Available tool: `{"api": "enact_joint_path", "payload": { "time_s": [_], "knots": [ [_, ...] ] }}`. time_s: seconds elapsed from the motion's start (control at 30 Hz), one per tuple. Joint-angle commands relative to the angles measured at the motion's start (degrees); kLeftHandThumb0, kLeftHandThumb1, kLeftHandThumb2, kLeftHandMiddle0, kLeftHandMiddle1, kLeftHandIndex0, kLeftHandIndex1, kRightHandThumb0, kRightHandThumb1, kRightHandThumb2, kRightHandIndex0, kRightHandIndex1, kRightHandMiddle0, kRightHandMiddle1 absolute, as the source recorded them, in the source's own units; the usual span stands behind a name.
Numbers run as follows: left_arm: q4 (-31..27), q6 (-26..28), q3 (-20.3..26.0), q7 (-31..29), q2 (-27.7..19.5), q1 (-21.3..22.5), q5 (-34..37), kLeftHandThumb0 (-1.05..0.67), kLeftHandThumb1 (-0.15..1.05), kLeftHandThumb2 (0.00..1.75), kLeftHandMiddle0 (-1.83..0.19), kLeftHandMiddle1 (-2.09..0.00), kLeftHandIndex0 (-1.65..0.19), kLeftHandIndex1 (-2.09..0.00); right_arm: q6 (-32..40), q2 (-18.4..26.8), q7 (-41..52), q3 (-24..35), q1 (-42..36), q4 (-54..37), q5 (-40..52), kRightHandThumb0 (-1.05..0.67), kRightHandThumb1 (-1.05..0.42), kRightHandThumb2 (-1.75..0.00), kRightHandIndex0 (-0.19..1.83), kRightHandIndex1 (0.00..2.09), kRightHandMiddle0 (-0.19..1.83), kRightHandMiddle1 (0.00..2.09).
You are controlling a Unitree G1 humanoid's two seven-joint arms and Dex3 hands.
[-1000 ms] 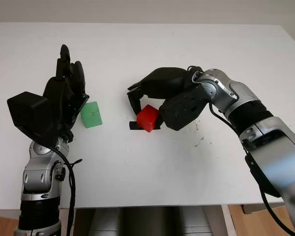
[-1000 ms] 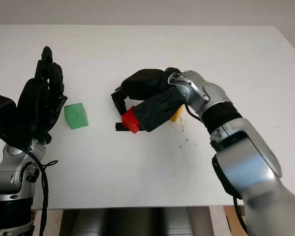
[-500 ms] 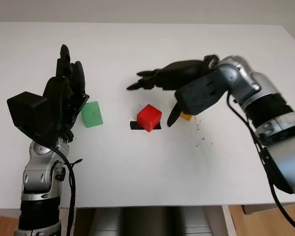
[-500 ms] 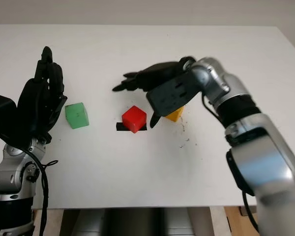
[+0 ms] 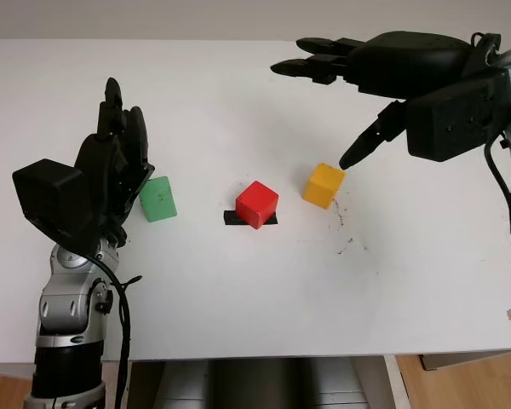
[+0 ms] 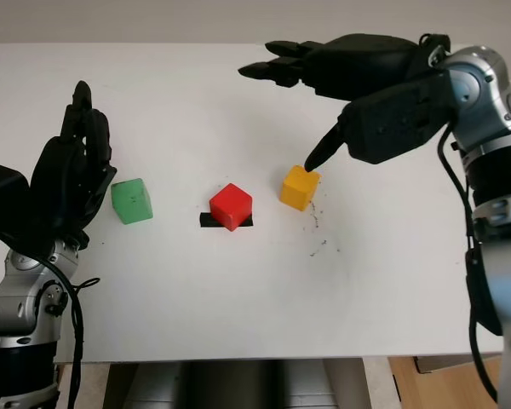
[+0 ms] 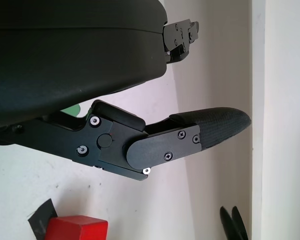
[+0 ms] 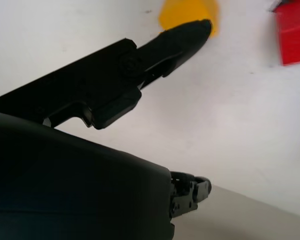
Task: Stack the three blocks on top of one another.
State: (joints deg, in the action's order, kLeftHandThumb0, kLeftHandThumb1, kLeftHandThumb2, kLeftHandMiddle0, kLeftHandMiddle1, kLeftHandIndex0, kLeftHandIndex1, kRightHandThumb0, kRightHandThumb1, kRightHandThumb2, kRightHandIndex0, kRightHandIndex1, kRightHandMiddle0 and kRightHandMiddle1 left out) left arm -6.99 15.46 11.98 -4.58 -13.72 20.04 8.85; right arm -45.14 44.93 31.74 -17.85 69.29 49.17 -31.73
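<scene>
- The three blocks sit apart in a rough row on the white tabletop [image 5: 238, 341]; nothing is stacked yet.
- The green block [image 5: 158, 198] is at the left end, the red block [image 5: 257, 204] is in the middle on a small strip of black tape [image 5: 231, 219], and the yellow block [image 5: 324, 185] is just to the red block's right.
- The right hand [image 5: 383, 72] is raised above the far right of the tabletop, open and holding nothing. One finger [image 5: 364, 145] points down toward the yellow block, its tip near the block's upper right corner; whether it touches cannot be told.
- The left hand [image 5: 115, 158] stands upright just left of the green block, open and holding nothing, near the block but apart from it.
- The key relation: the yellow block lies below and to the left of the right hand, nearer to that hand than to the other. The green block is the left hand's nearest.
- The blocks are near-cubes, so no long axis matters; the red and yellow ones sit turned with a corner toward the robot.
- Judged from this, the yellow block is the likely next pick for the right hand, to be set on the red one.
- No brand, label or readable writing appears on the blocks or tabletop; faint dark specks mark the surface right of the yellow block.
</scene>
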Motion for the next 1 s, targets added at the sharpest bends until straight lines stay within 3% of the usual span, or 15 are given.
{"api": "enact_joint_path", "payload": {
  "time_s": [0.0, 0.3, 0.5, 0.97],
  "knots": [
    [0.08, -0.54, 0.25, -0.27, -0.3, 1.05, 0.27, -0.8, 1.05, 0.69, 0.19, 0.0, 0.19, 0.0, -1.09, 1.66, -3.47, -1.67, 1.64, -0.13, -4.03, -0.77, -0.86, -0.06, 0.02, 0.09, 0.19, 0.17],
    [0.23, -0.12, 0.3, -0.76, -1.02, 1.44, 0.19, -0.8, 1.05, 0.69, 0.19, 0.0, 0.19, 0.0, -3.83, 0.97, -18.01, -8.41, 2.27, 4.15, -16.92, -0.66, -0.84, -0.05, 0.09, 0.08, 0.34, 0.17],
    [-0.03, 0.04, 0.41, -0.92, -1.39, 1.33, 0.26, -0.8, 1.05, 0.69, 0.19, 0.0, 0.19, 0.0, -3.73, -1.5, -24.25, -11.91, 2.51, 6.56, -20.62, -0.63, -0.83, -0.05, 0.11, 0.08, 0.38, 0.16],
    [-0.74, 0.71, 0.82, -1.27, -1.71, 0.9, 0.32, -0.8, 1.05, 0.68, 0.19, 0.0, 0.19, 0.0, -3.63, -2.8, -25.55, -16.13, 1.06, 8.97, -22.21, -0.55, -0.81, -0.06, 0.13, 0.06, 0.45, 0.1]
  ]
}}
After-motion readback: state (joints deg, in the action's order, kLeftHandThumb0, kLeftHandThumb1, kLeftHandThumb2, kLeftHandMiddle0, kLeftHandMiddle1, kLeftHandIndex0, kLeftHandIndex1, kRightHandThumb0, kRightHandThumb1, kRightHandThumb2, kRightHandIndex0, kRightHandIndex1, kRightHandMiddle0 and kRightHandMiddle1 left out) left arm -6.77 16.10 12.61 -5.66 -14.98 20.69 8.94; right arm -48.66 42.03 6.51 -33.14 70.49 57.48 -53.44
